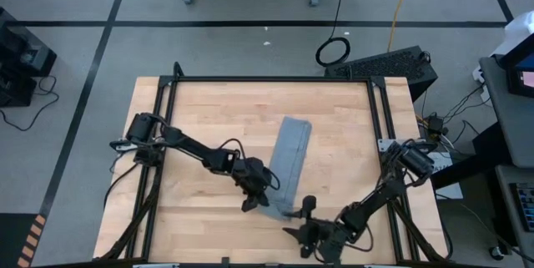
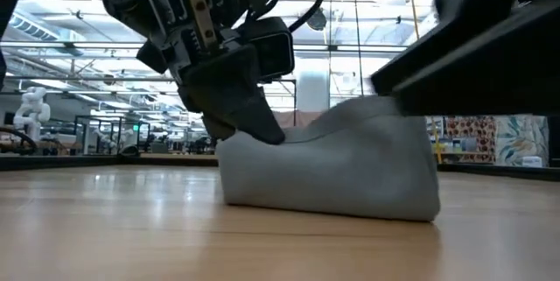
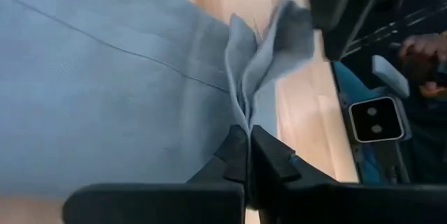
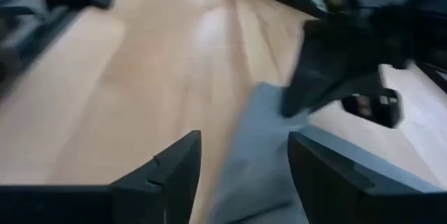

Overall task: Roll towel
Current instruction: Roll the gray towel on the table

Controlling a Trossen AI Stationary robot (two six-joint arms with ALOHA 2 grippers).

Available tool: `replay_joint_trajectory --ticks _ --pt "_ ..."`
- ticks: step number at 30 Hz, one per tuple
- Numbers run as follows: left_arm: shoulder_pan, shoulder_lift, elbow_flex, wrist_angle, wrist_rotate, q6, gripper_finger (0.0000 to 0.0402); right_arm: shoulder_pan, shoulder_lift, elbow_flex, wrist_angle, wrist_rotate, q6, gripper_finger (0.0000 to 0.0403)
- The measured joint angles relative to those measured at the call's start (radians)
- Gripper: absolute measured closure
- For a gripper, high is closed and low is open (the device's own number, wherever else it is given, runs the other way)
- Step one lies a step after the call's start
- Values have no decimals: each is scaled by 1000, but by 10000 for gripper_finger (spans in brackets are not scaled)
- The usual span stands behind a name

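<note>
The towel lies as a long grey-blue strip on the wooden bench, running from the bench's far part down toward its near edge, a little right of centre. Its far end lies flat; its near end is bunched up and lifted off the wood (the low view shows it as a soft hump resting on the bench top).

The left tool sits at the towel's near end, on its left side. Its fingers are pressed together with a thin fold of towel pinched between them, the cloth rising in a pleat straight out of the tips. In the low view the same tool comes down from above and bites into the top of the hump.

The right tool is close to the bench's near edge, just beside the towel's near end. Its two fingers stand well apart with nothing between them but the cloth lying below; it grips nothing.
</note>
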Motion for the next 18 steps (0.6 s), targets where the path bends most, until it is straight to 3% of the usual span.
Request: replay_joint_trajectory --ticks 9,14,18 --pt "-5 25 0 -3 1 -1 389 -40 39 0 15 6 67 220" --pt "8 25 0 -3 -1 -1 388 -1 39 20 84 71 -44 222" --pt "17 25 0 -9 -13 -1 387 26 40 56 95 26 -133 212"
